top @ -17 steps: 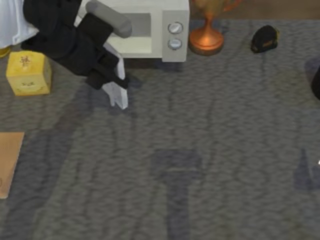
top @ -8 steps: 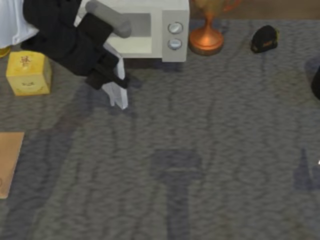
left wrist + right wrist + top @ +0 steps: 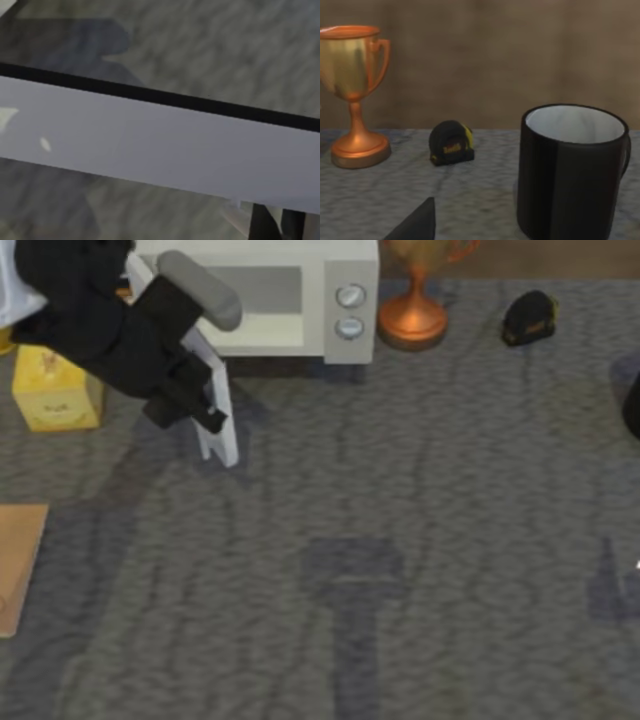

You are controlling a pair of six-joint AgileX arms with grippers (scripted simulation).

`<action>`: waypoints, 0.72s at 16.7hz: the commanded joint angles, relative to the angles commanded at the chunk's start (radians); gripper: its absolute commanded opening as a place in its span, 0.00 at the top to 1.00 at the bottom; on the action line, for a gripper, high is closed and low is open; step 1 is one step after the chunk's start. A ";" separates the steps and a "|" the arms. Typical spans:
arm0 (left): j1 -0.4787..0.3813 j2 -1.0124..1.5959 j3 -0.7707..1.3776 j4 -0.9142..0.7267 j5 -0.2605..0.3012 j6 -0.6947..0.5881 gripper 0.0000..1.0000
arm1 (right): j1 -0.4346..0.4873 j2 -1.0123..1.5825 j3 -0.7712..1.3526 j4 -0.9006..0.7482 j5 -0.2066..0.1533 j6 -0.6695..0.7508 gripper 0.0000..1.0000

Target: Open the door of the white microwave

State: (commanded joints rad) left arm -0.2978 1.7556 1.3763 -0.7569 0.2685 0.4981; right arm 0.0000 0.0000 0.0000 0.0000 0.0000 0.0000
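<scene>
Fingers of our left gripper point(image 3: 205, 418) sit at the free edge of the door point(image 3: 218, 405); whether they pinch it we cannot tell, since the arm hides them from above and the left wrist view shows only the white panel edge close up. We judge the hold is kept at the edge farthest from the hinge for leverage. The white microwave point(image 3: 320, 300) stands at the table's far edge, left of centre, cavity exposed, door swung well out. Against a second ago, the door edge and gripper sit further left, so the opening is wider. Our right gripper is out of the top view; its arm is parked at the right beside the black mug point(image 3: 572, 170).
</scene>
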 joint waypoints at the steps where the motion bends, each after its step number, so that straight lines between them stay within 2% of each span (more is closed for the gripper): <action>1: 0.009 -0.007 -0.001 -0.002 0.010 0.020 1.00 | 0.000 0.000 0.000 0.000 0.000 0.000 0.00; 12: 0.016 -0.017 0.001 -0.001 0.020 0.036 1.00 | 0.000 0.000 0.000 0.000 0.000 0.000 0.00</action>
State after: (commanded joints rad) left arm -0.2815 1.7389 1.3770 -0.7577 0.2890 0.5340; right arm 0.0000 0.0000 0.0000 0.0000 0.0000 0.0000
